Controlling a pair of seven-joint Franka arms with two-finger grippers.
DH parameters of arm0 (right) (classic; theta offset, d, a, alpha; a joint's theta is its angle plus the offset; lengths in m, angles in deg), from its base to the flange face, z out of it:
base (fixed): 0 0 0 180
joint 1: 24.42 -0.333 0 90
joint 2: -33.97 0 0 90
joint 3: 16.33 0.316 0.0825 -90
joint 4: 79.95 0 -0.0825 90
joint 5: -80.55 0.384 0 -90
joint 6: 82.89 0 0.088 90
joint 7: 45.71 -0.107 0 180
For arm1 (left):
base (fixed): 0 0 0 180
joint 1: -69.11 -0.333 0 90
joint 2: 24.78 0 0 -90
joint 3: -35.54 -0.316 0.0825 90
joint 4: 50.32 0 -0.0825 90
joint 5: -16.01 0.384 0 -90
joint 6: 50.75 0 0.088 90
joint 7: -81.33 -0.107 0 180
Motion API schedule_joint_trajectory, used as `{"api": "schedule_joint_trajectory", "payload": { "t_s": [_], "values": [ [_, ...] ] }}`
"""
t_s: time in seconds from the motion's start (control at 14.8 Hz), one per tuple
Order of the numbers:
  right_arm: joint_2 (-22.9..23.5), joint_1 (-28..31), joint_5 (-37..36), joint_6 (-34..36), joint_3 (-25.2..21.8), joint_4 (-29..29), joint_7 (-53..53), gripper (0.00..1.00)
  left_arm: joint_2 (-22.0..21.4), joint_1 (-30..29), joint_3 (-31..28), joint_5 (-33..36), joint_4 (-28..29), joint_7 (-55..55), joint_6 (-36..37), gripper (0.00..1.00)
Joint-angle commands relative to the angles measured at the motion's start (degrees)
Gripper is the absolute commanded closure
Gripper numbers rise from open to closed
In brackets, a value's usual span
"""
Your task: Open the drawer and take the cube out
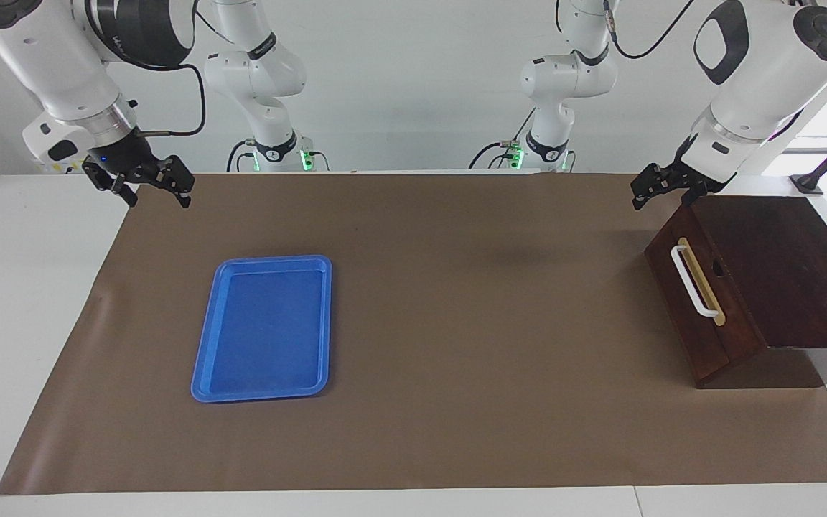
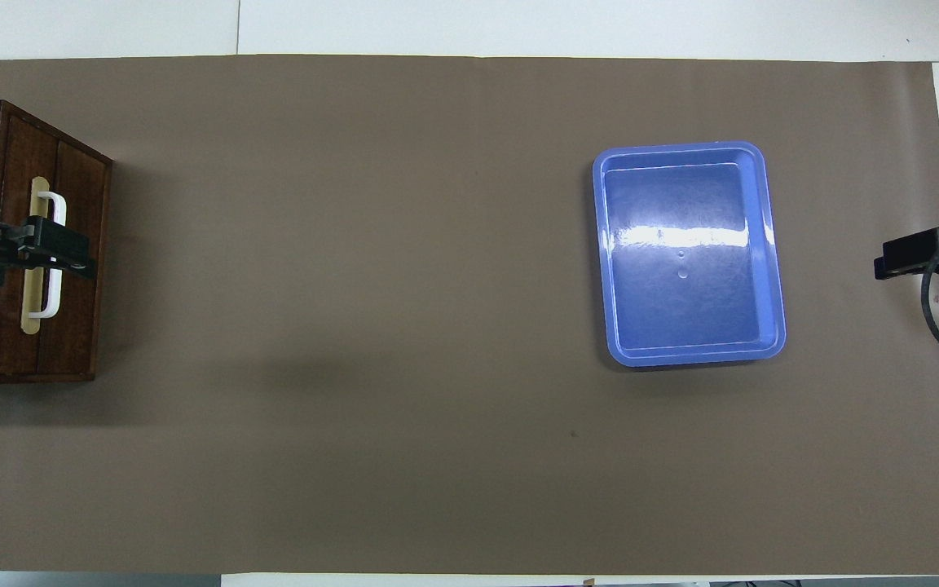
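The dark brown wooden box (image 1: 779,273) stands at the left arm's end of the table. Its drawer (image 1: 693,301) is shut, and the white bar handle (image 1: 693,281) on a tan strip faces the table's middle. The drawer also shows in the overhead view (image 2: 78,244). The yellow cube is out of view. My left gripper (image 1: 661,199) hangs open in the air by the box's top corner nearest the robots, apart from the handle. In the overhead view it (image 2: 62,251) covers the handle (image 2: 52,306). My right gripper (image 1: 157,198) is open and empty, raised over the table's edge at the right arm's end.
An empty blue plastic tray (image 1: 205,337) lies on the brown paper mat (image 1: 456,323) toward the right arm's end; it also shows in the overhead view (image 2: 673,155). White table surface borders the mat.
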Motion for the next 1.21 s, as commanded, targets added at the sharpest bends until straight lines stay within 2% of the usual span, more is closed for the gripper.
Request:
{"api": "schedule_joint_trajectory", "payload": {
  "t_s": [0.0, 0.2, 0.54, 0.74, 0.88, 1.15],
  "values": [
    [-0.96, 0.95, -0.75, 0.16, 0.6, 0.71, -0.45, 0.0, -0.1, 0.41, -0.59, -0.55, -0.23, -0.49, -0.6, 0.0],
    [-0.96, 0.95, -0.75, 0.25, 0.6, 0.71, -0.45, 0.0, -0.19, 0.85, -0.5, 1.8, 0.72, -0.75, -3.22, 0.0],
    [-0.96, 0.95, -0.75, 0.25, 0.6, 0.71, -0.36, 0.0, -2.3, 2.79, -0.32, 15.85, 13.11, -3.57, -20.7, 0.0],
    [-0.96, 0.95, -0.75, 0.33, 0.6, 0.79, -0.28, 0.0, -0.2, 2.79, -0.41, 21.92, 17.77, -3.48, -28.61, 0.0],
    [-1.05, 0.95, -0.75, 1.12, 0.52, 0.88, 0.68, 0.0, 1.29, 2.44, -0.41, 25.62, 18.92, -3.48, -31.52, 0.0],
    [-3.24, 0.34, 0.65, 2.36, 0.69, 4.65, 10.86, 0.0, 4.29, 1.73, -0.5, 25.9, 21.11, -3.3, -36.44, 0.0]
  ]
}}
